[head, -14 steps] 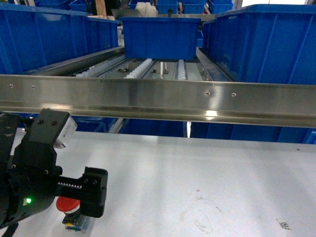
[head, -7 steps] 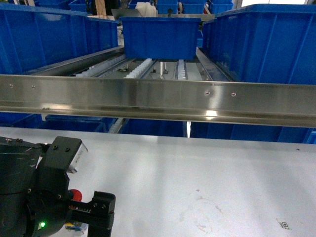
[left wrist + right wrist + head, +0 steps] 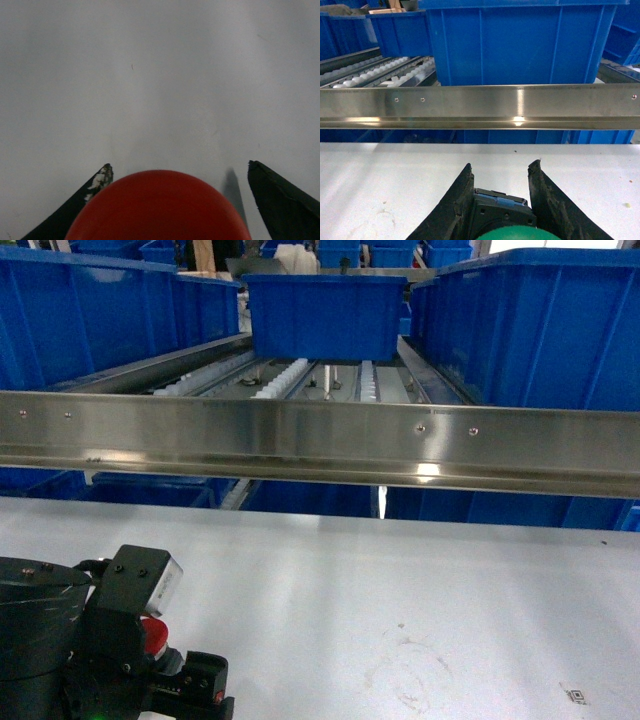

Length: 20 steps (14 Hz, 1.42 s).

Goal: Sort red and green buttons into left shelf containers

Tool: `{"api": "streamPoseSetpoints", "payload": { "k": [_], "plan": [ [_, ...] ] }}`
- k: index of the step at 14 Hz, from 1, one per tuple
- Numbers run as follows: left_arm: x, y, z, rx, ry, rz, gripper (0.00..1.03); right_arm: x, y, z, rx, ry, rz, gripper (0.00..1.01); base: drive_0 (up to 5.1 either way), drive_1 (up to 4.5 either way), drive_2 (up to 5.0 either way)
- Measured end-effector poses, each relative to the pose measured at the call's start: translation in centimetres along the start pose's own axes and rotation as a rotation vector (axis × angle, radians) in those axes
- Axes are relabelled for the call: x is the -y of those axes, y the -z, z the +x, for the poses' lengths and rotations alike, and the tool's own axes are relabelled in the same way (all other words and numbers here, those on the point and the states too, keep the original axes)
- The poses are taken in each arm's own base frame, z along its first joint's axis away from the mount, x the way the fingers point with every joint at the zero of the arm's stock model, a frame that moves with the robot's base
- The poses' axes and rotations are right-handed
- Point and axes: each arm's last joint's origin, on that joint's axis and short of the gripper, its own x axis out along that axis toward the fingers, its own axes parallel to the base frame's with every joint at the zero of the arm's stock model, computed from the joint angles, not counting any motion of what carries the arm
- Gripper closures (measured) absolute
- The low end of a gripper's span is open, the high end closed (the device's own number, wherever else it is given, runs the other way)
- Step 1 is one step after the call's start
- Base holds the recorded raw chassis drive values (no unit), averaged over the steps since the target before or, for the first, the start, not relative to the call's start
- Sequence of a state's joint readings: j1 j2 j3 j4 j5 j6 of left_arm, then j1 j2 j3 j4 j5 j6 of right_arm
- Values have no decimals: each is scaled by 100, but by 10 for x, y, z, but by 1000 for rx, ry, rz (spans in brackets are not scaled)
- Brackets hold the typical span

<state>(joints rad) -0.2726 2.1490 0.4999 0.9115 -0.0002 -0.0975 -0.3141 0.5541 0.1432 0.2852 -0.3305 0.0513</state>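
1. Head view, bottom left of the frame: the left gripper (image 3: 175, 690) sits low over the white table (image 3: 420, 600), with a sliver of the red button (image 3: 153, 635) showing beside its black housing.
2. Left wrist view: the red button's (image 3: 159, 207) dome fills the bottom centre, cap facing the camera, between two spread dark fingers (image 3: 280, 200); whether they touch it I cannot tell.
3. Right wrist view: the right gripper (image 3: 501, 200) clamps the green button (image 3: 512, 232), dark body pointing toward the steel rail (image 3: 480, 102), green cap at the bottom edge.
4. Blue bins (image 3: 540, 330) stand behind the rail.
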Motion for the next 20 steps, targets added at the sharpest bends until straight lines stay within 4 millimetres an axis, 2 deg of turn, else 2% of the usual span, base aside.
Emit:
{"api": "streamPoseSetpoints", "payload": {
  "k": [4, 5, 8, 10, 12, 13, 14, 16, 18, 20],
  "plan": [
    [0, -1, 1, 46, 8, 33, 71, 0, 0, 0, 0, 0, 0, 72, 0, 0, 0],
    [0, -1, 0, 58, 3, 43, 75, 0, 0, 0, 0, 0, 0, 72, 0, 0, 0],
    [1, 5, -9, 53, 2, 61, 76, 0, 0, 0, 0, 0, 0, 72, 0, 0, 0],
    [-3, -9, -29, 105, 20, 67, 76, 0, 0, 0, 0, 0, 0, 72, 0, 0, 0],
    [-11, -51, -67, 287, 29, 71, 76, 0, 0, 0, 0, 0, 0, 72, 0, 0, 0],
    [-14, -60, -90, 352, 35, 70, 76, 0, 0, 0, 0, 0, 0, 72, 0, 0, 0],
    [-14, -61, -117, 399, 23, 64, 76, 0, 0, 0, 0, 0, 0, 72, 0, 0, 0],
    [-9, -52, -158, 441, 32, 47, 76, 0, 0, 0, 0, 0, 0, 72, 0, 0, 0],
    [-6, -47, -190, 523, 72, 35, 76, 0, 0, 0, 0, 0, 0, 72, 0, 0, 0],
    [-6, -49, -208, 639, 38, 12, 76, 0, 0, 0, 0, 0, 0, 72, 0, 0, 0]
  ]
}}
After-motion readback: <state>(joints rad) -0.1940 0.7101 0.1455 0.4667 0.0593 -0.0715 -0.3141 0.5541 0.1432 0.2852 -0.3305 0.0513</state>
